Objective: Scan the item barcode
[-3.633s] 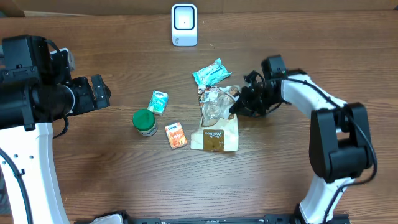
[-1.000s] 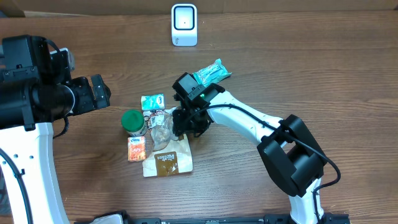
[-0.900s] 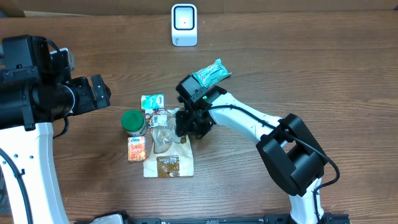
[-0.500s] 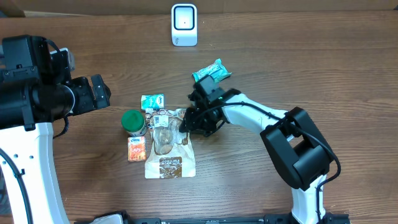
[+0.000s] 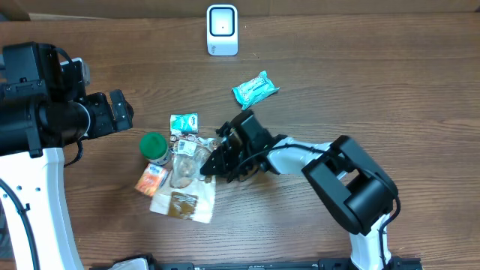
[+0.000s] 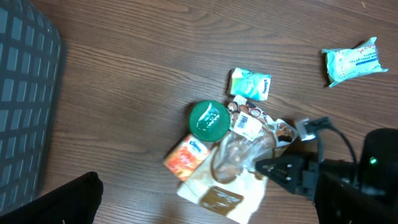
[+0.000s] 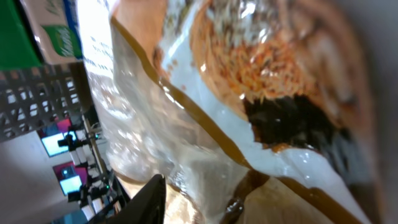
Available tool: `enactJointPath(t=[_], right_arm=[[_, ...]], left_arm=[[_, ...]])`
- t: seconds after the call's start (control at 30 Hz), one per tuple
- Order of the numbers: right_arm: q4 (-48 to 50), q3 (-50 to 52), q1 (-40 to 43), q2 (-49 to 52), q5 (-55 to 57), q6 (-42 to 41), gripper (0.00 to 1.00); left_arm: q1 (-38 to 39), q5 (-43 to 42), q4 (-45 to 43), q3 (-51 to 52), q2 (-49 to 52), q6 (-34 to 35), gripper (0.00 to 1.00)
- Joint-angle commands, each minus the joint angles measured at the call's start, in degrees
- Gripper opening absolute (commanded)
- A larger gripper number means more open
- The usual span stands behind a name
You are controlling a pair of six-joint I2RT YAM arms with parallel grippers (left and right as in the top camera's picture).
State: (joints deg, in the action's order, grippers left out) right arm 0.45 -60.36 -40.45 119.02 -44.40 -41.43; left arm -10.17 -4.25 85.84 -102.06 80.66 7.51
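Right gripper (image 5: 212, 166): closing on snack bag (image 5: 182, 184) at right end
Bag axis: toward table (image 5: 375, 75) near edge
Left gripper (image 5: 122, 112): fingers apart, farther

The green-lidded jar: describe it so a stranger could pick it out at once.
On the wooden table, look at the cluster of items left of centre, below the white scanner. The green-lidded jar stands at the cluster's left edge, next to the orange pack. It is the only round thing there; its neighbours are flat packets.

The wooden table (image 5: 352, 82) bears a scanner (image 5: 222, 30), teal packet (image 5: 255, 88), green-lidded jar (image 5: 154, 147), clear bag (image 5: 182, 187).
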Motion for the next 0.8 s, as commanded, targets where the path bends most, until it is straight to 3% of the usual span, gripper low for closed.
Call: enactJointPath(t=[0.0,0.1,0.13,0.33,0.53,0.77], right_arm=[[2.2,0.9,-1.8,0.7,6.6,-5.1,0.25],[5.2,0.9,-2.0,0.7,6.9,-5.6,0.06],[5.9,0.8,-1.8,0.7,7.0,-6.5,0.04],[0.4,-0.8,1.9,-2.3,5.5,-4.4,0.04],[-21.9,-7.9,6.4,-9.5,5.5,10.8,0.04],[-49.6,-20.3,11.3,-10.2,10.3,28.8,0.04]], left_arm=[[-0.3,0.2,0.1,-1.3,-0.3,0.2,1.00],[-0.3,0.2,0.1,-1.3,-0.3,0.2,1.00],[-0.3,0.2,0.1,-1.3,-0.3,0.2,1.00],[-0.3,0.2,0.1,-1.3,-0.3,0.2,0.99],[-0.3,0.2,0.1,-1.3,-0.3,0.2,1.00],[-0.3,0.2,0.1,-1.3,-0.3,0.2,1.00]])
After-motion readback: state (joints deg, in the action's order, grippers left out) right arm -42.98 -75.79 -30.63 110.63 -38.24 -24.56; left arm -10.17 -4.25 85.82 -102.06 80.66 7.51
